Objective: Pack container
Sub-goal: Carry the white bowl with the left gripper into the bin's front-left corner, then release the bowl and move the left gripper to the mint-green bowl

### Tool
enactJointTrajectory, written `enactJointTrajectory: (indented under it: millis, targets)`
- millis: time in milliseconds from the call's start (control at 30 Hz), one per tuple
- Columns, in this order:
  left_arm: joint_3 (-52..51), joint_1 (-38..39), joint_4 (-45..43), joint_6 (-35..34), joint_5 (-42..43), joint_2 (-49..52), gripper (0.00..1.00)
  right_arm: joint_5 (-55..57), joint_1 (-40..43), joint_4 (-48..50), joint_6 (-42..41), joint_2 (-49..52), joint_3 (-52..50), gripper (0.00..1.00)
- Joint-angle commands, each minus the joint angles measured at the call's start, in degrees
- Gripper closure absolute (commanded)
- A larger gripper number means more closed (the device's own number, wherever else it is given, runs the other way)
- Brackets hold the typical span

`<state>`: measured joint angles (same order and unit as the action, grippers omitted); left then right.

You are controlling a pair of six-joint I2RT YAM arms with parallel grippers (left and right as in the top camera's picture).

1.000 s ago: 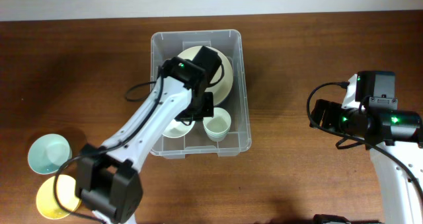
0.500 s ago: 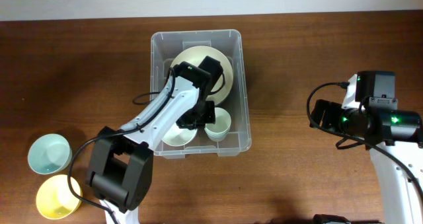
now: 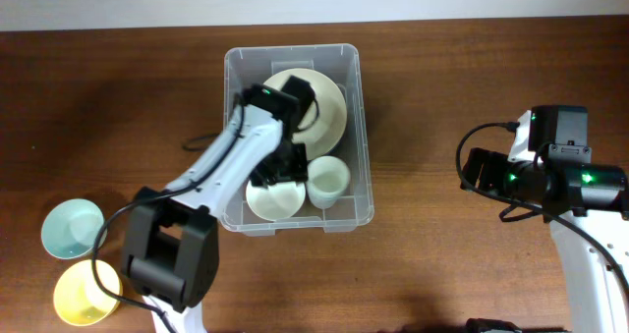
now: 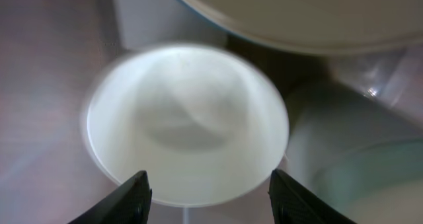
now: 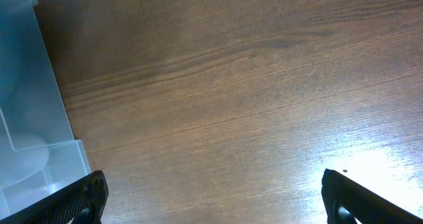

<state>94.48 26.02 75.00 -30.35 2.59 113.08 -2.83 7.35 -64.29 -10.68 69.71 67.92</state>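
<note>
I see the container [image 3: 366, 146], a clear rimmed tub with rounded corners, at mid-table toward the far edge. It holds a cream plate [image 3: 329, 117] at the far end, a white bowl [image 3: 275, 200] near left, and a white cup [image 3: 327, 179] beside the bowl. My left gripper [image 4: 208, 184] is about half open over the bowl, and my right gripper [image 5: 211, 184] is spread wide over the table [image 3: 472, 68].

Left arm [image 3: 224, 158] white, with black joints and claw [image 4: 209, 187].
</note>
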Motion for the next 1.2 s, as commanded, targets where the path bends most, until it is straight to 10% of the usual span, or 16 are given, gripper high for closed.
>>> enactJointTrajectory:
  millis: [0,667,1167]
  targets:
    - [8.26,-4.2,2.82,3.67,-2.34,-3.43,0.41,0.9,-0.15,-0.07,-0.11,-0.24,0.22,0.01]
    - [4.61,-49.83,7.04,5.29,-9.51,-15.28,0.25,0.92,-0.15,0.0,-0.11,-0.24,0.22,0.01]
    - [-20.52,-59.74,-14.91,6.71,-9.53,-13.92,0.21,0.92,-0.15,-0.02,-0.11,-0.24,0.22,0.01]
